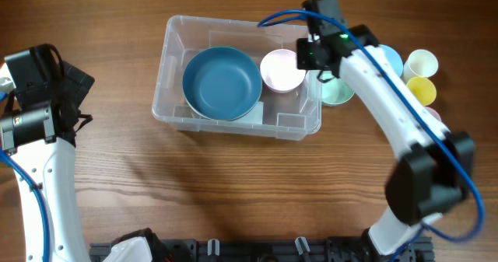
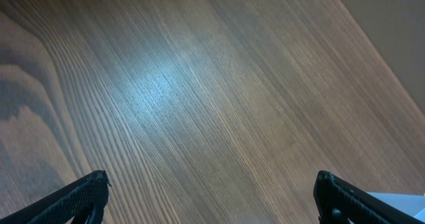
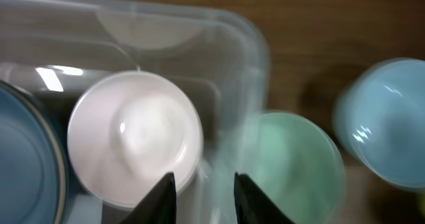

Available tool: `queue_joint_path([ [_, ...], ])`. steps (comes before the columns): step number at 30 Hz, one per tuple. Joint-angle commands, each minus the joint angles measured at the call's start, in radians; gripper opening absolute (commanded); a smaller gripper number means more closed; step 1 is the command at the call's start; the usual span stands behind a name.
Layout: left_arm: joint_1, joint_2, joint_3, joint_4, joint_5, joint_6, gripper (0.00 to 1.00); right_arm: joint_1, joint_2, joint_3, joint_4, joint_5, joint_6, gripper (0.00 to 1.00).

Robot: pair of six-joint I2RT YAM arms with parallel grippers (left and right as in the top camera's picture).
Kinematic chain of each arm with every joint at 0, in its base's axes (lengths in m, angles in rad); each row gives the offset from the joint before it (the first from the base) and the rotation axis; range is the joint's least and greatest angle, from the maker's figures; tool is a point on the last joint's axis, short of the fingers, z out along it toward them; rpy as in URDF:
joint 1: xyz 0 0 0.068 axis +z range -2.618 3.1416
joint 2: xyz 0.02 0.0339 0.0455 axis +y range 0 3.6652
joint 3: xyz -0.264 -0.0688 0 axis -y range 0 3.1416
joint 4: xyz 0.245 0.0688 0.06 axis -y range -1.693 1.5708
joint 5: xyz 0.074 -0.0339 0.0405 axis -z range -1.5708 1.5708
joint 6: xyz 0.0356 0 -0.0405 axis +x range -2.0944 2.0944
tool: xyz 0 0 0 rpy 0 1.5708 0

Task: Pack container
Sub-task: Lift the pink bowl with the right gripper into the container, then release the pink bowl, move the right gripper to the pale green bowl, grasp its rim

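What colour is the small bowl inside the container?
The small bowl is pale pink, clearest in the right wrist view.

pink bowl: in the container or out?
In. The pink bowl sits upright inside the container, beside the blue bowl.

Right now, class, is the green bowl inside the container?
No, the green bowl sits outside the container, just beyond its right wall.

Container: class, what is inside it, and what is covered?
A large blue bowl and, right of it, a small pale pink bowl. Under the bowls, the base of the container is covered.
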Motion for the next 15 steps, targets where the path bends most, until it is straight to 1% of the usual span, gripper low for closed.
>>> queue_joint_path([
  [1,0.006,-0.002,0.011,0.002,0.002,0.001,1.0,-0.013,-0.18,0.019,-0.137,0.183,0.166,0.39],
  [2,0.006,-0.002,0.011,0.002,0.002,0.001,1.0,-0.026,-0.2,0.019,-0.179,0.193,0.198,0.45],
  [4,0.006,-0.002,0.011,0.002,0.002,0.001,1.0,-0.063,-0.223,0.019,-0.252,0.192,0.243,0.5],
  [5,0.006,-0.002,0.011,0.002,0.002,0.001,1.0,-0.102,-0.227,0.018,-0.301,0.185,0.288,0.54],
  [6,0.006,-0.002,0.011,0.002,0.002,0.001,1.0,-0.143,-0.224,0.013,-0.329,0.151,0.313,0.55],
  [9,0.006,-0.002,0.011,0.002,0.002,0.001,1.0,-0.253,-0.213,-0.039,-0.303,-0.035,0.3,0.51],
  [12,0.006,-0.002,0.011,0.002,0.002,0.001,1.0,-0.339,-0.213,-0.135,-0.212,-0.19,0.3,0.46],
  [13,0.006,-0.002,0.011,0.002,0.002,0.001,1.0,-0.354,-0.213,-0.172,-0.179,-0.23,0.3,0.46],
  [15,0.006,-0.002,0.011,0.002,0.002,0.001,1.0,-0.359,-0.213,-0.225,-0.137,-0.254,0.302,0.46],
])
